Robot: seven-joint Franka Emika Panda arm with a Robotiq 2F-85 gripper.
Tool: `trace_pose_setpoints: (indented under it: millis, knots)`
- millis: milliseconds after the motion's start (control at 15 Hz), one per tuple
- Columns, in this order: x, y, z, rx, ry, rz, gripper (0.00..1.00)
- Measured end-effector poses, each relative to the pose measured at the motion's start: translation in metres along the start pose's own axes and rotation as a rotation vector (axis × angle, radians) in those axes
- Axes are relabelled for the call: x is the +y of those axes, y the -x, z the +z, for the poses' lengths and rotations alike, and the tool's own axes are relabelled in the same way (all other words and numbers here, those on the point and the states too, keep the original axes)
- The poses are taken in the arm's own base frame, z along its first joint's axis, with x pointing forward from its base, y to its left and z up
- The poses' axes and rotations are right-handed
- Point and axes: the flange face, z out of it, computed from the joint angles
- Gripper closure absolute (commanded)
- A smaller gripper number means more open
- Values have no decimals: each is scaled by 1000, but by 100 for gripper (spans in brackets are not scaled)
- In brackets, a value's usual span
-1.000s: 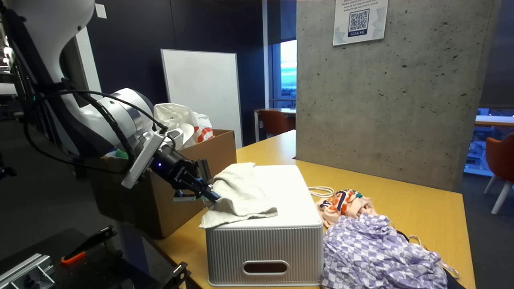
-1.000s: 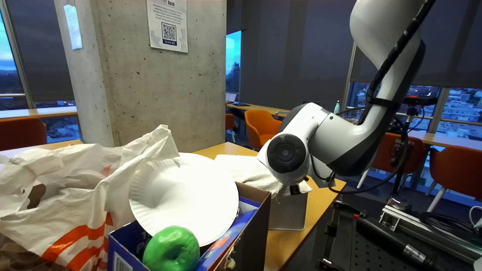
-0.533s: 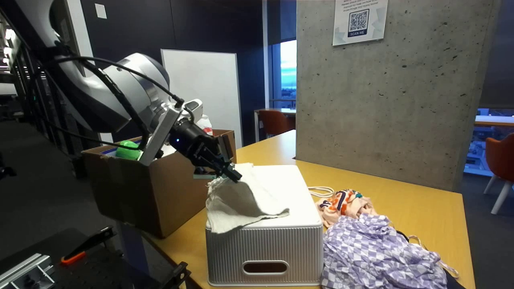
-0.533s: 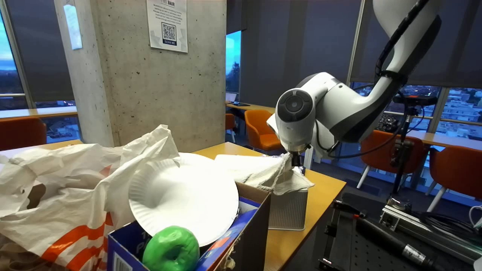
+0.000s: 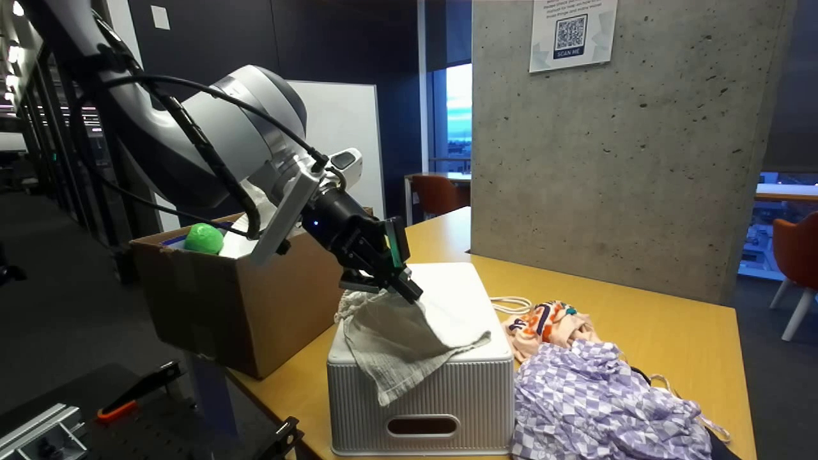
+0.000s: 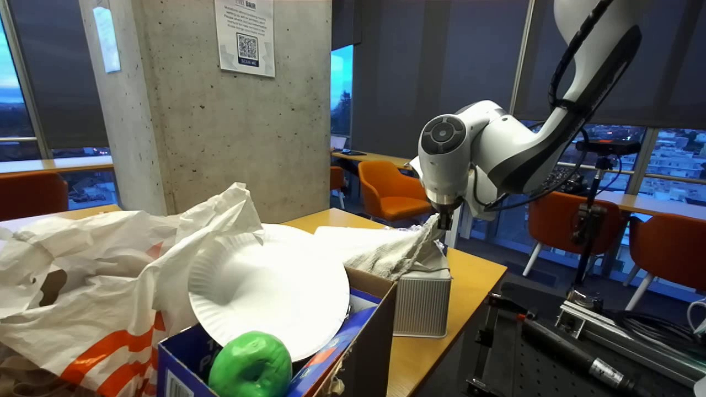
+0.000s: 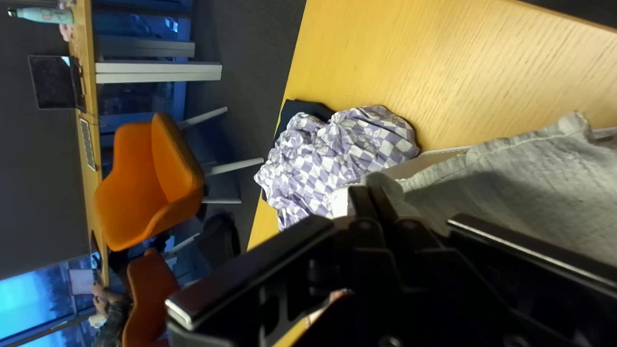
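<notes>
Tool squeezing tight, I am holding up part of the white cloth. Its rest is lying on the white box, drooping over one side. Purple checked cloth is sitting beside the box.

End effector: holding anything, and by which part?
Pale cloth, pinched near an edge by the end effector; whether at a corner can't be told.

A round green object and a white plate sit in a cardboard box, orange chairs standing beyond.
</notes>
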Motion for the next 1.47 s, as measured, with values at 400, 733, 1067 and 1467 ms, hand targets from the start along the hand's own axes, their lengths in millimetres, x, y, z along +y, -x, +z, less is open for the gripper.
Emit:
trace_pose_setpoints:
  millis: [400, 733, 1067, 1467]
  knots:
    - [37, -12, 2, 9, 21, 65, 99]
    - [80, -37, 13, 51, -3, 107, 99]
    - [107, -78, 33, 74, -37, 120, 99]
    - [91, -127, 70, 72, -58, 127, 99]
